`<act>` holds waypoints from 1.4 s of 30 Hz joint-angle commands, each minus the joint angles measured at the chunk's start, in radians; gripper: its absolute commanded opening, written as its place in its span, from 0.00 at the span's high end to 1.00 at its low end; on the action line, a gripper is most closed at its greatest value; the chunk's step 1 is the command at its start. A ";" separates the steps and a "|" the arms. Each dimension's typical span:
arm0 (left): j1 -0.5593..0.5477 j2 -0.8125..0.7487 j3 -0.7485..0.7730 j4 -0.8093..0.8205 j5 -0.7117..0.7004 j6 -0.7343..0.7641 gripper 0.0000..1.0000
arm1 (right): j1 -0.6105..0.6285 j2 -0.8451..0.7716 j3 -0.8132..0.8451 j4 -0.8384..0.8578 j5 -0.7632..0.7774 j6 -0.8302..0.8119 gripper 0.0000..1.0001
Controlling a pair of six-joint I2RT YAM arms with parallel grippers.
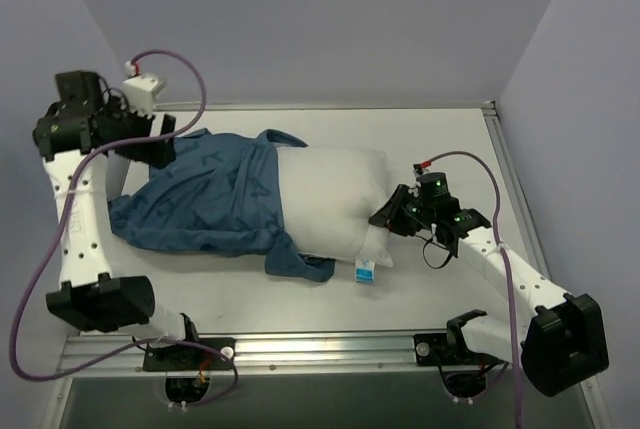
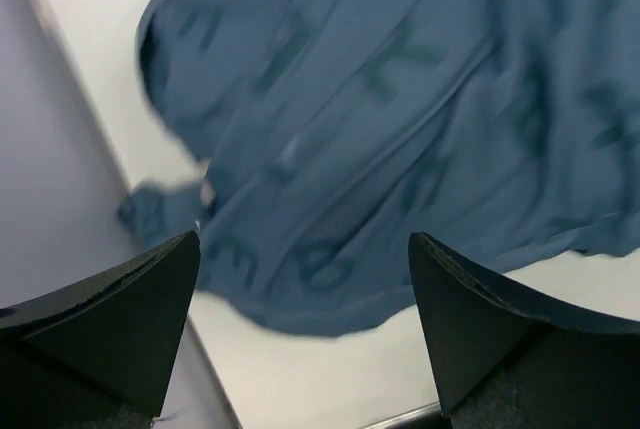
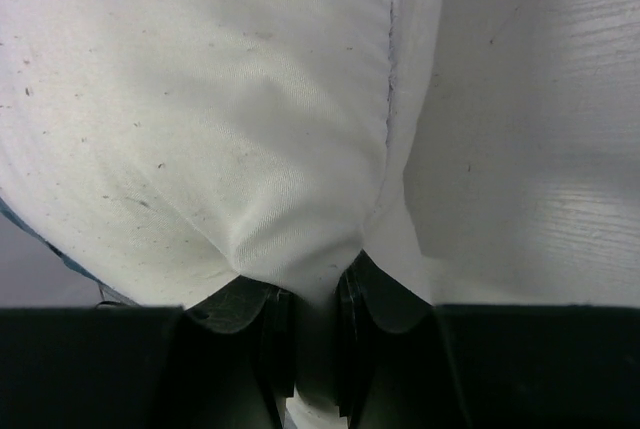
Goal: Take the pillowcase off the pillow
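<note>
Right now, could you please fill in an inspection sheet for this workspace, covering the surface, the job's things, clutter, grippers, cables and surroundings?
Surface: flat white table top, with a metal rail along the near edge.
Job's things: blue printed fabric pillowcase lies rumpled on the left and overlaps the left end of the plump white rectangular pillow. The pillow's right part is bare, with a small blue-and-white tag at its near corner.
Clutter: nothing seen.
Grippers: left gripper is open above the pillowcase and holds nothing. Right gripper is shut on the pillow's right edge.
Cables: thin purple cables loop over both arms.
Surroundings: plain pale lilac walls at the back and sides.
</note>
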 commanded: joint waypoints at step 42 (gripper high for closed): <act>0.389 -0.018 -0.652 0.669 -0.440 0.020 0.98 | -0.614 0.077 0.155 -0.096 -0.091 -0.224 1.00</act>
